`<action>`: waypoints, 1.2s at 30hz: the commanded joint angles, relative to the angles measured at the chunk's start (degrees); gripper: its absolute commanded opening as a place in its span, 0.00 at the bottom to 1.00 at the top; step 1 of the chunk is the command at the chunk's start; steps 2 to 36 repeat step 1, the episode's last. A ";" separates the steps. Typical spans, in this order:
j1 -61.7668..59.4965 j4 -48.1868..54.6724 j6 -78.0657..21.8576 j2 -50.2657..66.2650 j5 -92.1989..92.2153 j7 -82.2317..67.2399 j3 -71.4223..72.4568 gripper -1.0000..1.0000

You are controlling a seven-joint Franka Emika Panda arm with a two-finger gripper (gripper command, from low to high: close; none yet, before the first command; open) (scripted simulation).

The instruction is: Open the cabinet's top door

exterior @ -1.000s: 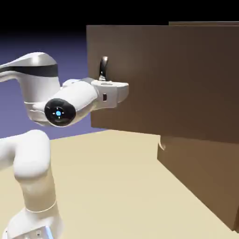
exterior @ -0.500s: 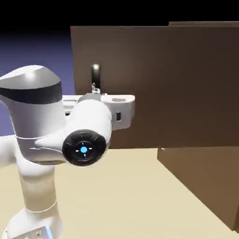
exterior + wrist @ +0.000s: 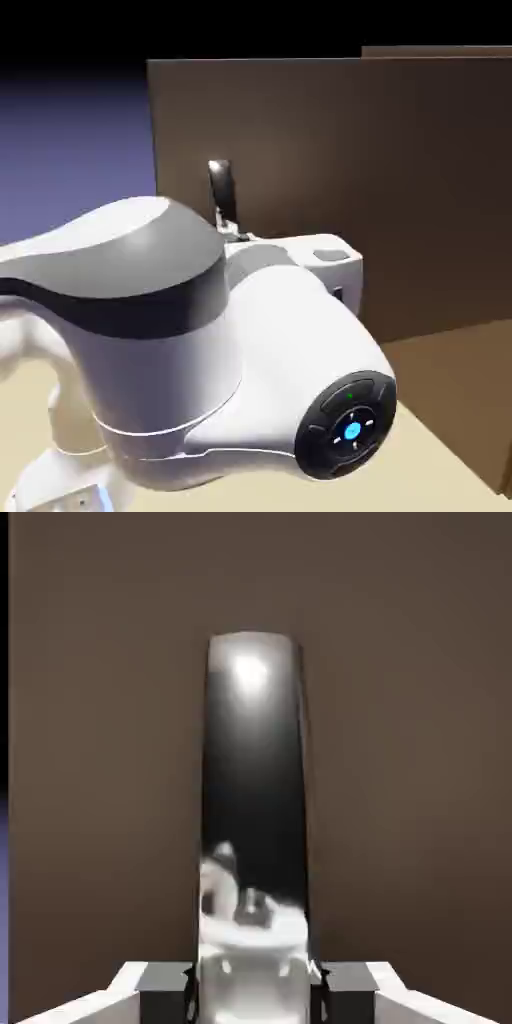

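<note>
The top door (image 3: 300, 190) is now seen swung well out from the cabinet (image 3: 450, 400), its free edge carried far toward the exterior view's left, but that is mostly not the change of the last second: a second ago the edge stood about where it is now and the panel was seen at nearly the same angle; it is still presented almost flat-on to the exterior camera. The handle (image 3: 222, 190) has been drawn along with it and sits slightly lower in the frame, just above the wrist.

The arm (image 3: 200, 350) has been pulled back hard toward the camera, and much of the lower half of the exterior view is now filled by its white and grey shell, with the blue-lit joint cap at lower right. A strip of tabletop (image 3: 440, 470) is left showing at the bottom right.

In the hand view the tool (image 3: 255, 974) is seen clamped onto the handle (image 3: 254, 782), the dark glossy bar rising straight up between the two grey fingertips (image 3: 165, 982), which are pressed to its sides with no gap visible. Brown door panel fills everything behind.

The grip appears to have been kept through the pull, with no sign of slipping. The task is judged to be nearly done: the door is clearly open wide, and little more than a final bit of swing looks to be needed.
</note>
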 commanded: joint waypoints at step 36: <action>1.64 2.05 -1.26 -0.16 -0.20 0.47 -0.58 0.00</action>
